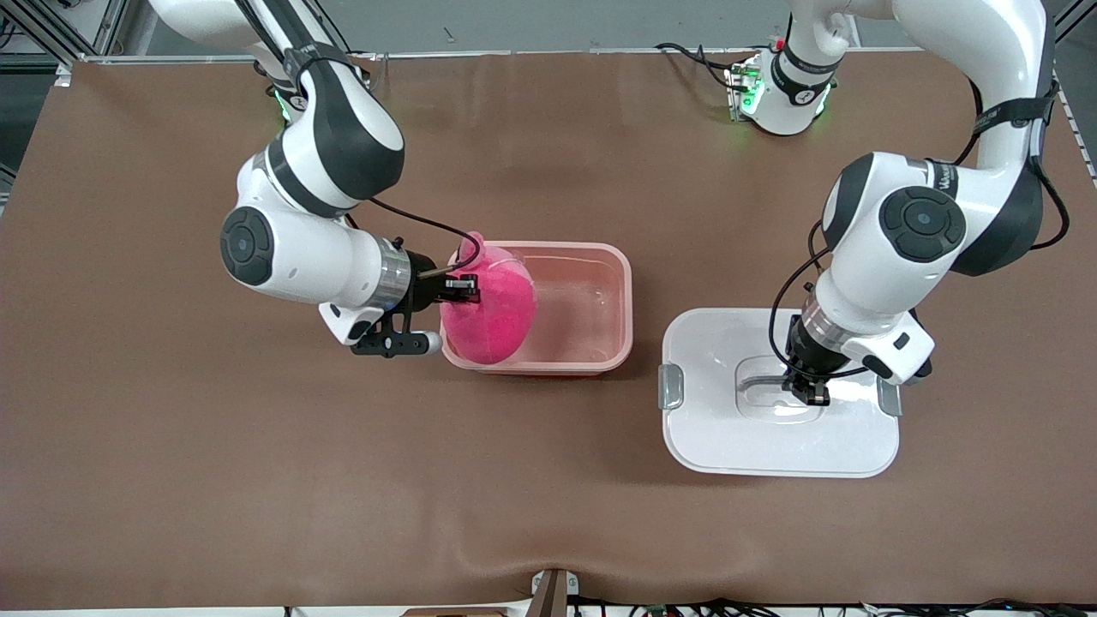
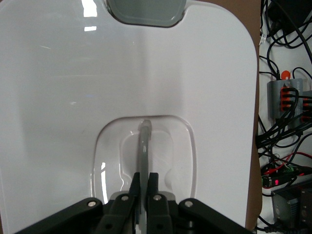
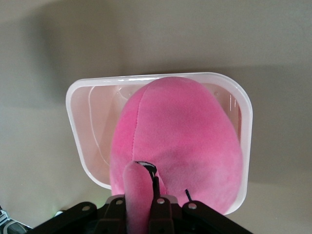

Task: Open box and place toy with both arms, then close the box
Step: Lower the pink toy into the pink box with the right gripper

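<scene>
light: bright, even, overhead | shadows: soft | glare: streaks on lid [image 2: 87, 9] | focus: sharp

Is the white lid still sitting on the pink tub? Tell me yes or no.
No: the lid is held up over the table beside the open pink tub, toward the left arm's end, with the left gripper shut on its handle.

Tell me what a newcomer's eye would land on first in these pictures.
First, the round bright pink plush toy, pinched by the right gripper over the open translucent pink plastic tub mid-table. Next, the tub's white lid with grey clips held up over the brown table toward the left arm's end, the left gripper shut on its centre handle.
</scene>
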{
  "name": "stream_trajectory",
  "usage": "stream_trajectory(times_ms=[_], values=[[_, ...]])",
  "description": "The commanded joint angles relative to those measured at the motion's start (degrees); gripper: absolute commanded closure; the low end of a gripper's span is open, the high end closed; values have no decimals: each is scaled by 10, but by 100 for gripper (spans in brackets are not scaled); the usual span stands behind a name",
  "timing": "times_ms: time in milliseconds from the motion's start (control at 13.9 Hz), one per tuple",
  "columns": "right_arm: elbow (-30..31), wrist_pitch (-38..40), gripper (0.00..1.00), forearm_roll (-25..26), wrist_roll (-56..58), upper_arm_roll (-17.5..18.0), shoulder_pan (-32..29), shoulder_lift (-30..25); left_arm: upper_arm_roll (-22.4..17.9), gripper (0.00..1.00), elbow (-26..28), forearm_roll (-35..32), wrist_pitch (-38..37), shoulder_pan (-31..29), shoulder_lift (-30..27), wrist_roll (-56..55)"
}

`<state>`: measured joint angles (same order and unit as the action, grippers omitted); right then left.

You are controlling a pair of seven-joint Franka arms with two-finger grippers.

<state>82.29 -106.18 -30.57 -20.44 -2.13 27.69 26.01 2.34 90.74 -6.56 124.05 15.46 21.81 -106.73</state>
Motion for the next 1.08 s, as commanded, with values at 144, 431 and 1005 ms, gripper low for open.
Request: stream_trajectory(times_ms=[144,431,1005], values=[[-3,3,100,-4,-9,-7,10,28,4,100,149,6,105,-28,-76,11],[-3,0,100,-3,-10,-7,20,53,5,100,205,6,158,-45,-103,13],[0,-75,100,12,-28,-8,60,125,5,100,212,6,163,-46,-102,19]])
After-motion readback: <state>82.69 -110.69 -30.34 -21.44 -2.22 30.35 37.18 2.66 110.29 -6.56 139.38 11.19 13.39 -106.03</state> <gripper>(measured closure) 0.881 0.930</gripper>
